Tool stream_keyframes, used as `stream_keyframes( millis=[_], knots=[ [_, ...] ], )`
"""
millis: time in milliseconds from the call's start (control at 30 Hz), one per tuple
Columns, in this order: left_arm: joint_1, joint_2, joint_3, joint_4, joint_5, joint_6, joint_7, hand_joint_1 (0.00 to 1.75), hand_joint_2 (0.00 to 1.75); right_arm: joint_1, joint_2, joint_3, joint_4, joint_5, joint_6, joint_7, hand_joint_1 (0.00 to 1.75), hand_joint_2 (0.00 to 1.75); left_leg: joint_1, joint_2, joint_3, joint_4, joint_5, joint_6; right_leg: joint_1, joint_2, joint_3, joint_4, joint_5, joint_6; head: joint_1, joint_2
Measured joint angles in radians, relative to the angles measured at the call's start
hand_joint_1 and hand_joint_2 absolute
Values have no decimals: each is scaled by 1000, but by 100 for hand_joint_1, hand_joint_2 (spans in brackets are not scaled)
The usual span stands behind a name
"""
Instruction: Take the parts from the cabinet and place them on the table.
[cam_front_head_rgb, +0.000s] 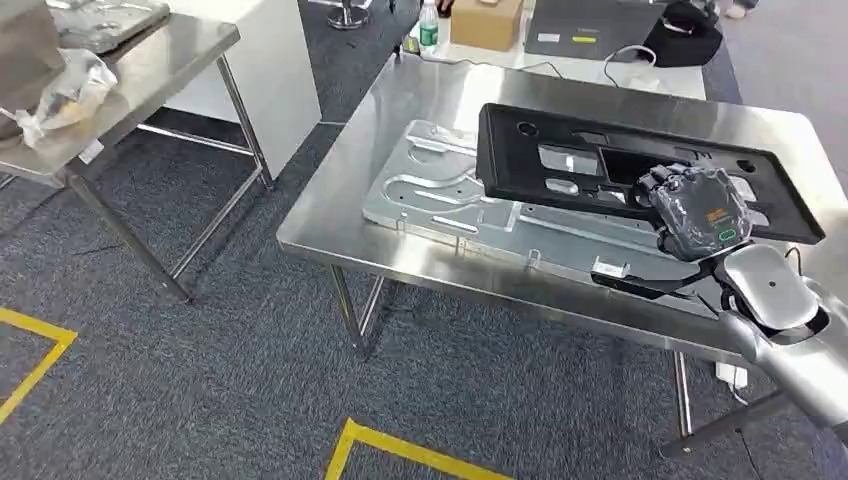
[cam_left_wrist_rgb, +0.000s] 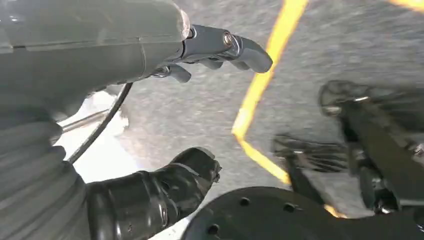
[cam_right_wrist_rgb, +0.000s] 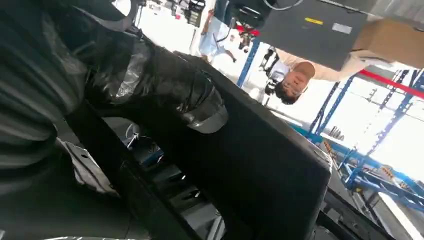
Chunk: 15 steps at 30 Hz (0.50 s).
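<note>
Table (cam_front_head_rgb: 420, 100) comes first, big and shiny. On it lies my silver plate (cam_front_head_rgb: 440, 190), flat so it won't slip. At three o'clock the black panel (cam_front_head_rgb: 560, 160) leans across it. My right hand (cam_front_head_rgb: 695, 210) grips its near edge to set it down gently. My left hand (cam_left_wrist_rgb: 200, 100) hangs with fingers apart, holding nothing.

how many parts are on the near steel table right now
2. A black panel lies toward the table's far side with the right hand on it, overlapping a silver metal plate that lies flat nearer the front edge. Others could be hidden beneath.
</note>
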Motion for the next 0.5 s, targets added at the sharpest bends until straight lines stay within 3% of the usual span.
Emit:
stream_keyframes(
  millis=[33,67,100,167,267,300,333,367,433,467,500],
  knots=[
    [-1,0,0,0,0,0,-3,0,175,-1,-3,-1,4,-8,12,4,175,175,0,6,13,26,-1,6,12,-1,-1,-5,-27,9,1,0],
    [-8,0,0,0,1,2,-5,0,175,-1,-4,-3,15,-16,25,6,175,175,-2,0,13,42,8,13,8,-4,18,-12,-47,14,2,-1],
    [-10,0,0,0,1,2,-5,0,175,-12,-8,-7,27,-25,35,6,175,175,-2,0,10,48,-7,17,8,-5,27,-15,-60,14,2,0],
    [-18,0,0,0,0,3,-6,0,175,-25,-8,-18,75,-37,41,6,175,175,2,0,15,43,-9,35,1,-7,35,-4,-76,21,3,0],
    [-21,0,0,0,-5,1,-7,0,175,-40,5,-14,176,-53,44,-13,175,175,-10,-3,18,37,-17,49,7,-13,-101,211,-173,22,3,0],
    [-21,0,0,0,-8,0,-8,0,175,-42,13,-8,210,-56,44,-21,175,175,-16,-4,21,36,-21,54,10,-13,-148,273,-183,19,3,0],
    [-20,1,0,0,-10,-1,-9,0,175,-41,20,-4,243,-60,44,-24,175,175,-24,-6,25,36,-24,59,13,-13,-180,297,-167,11,3,0],
    [-19,1,0,0,-10,-1,-9,0,175,-41,27,-2,270,-62,44,-27,175,175,-35,-9,33,36,-30,65,21,-13,-194,270,-117,-5,3,0],
    [-18,1,0,0,-10,-2,-10,0,175,-45,31,-1,299,-62,44,-31,175,175,-56,-11,49,34,-37,74,42,-13,-174,138,-3,-46,3,0],
    [-16,-1,0,0,-10,-2,-10,0,175,-52,30,-2,309,-62,43,-32,175,175,-59,-11,55,29,-39,78,56,-6,-161,89,33,-79,2,0],
    [-18,-11,0,3,-10,-4,-10,0,175,-50,29,-2,319,-63,43,-31,175,175,-65,-11,60,27,-37,78,59,-16,-171,87,40,-99,-10,-1]
  ],
)
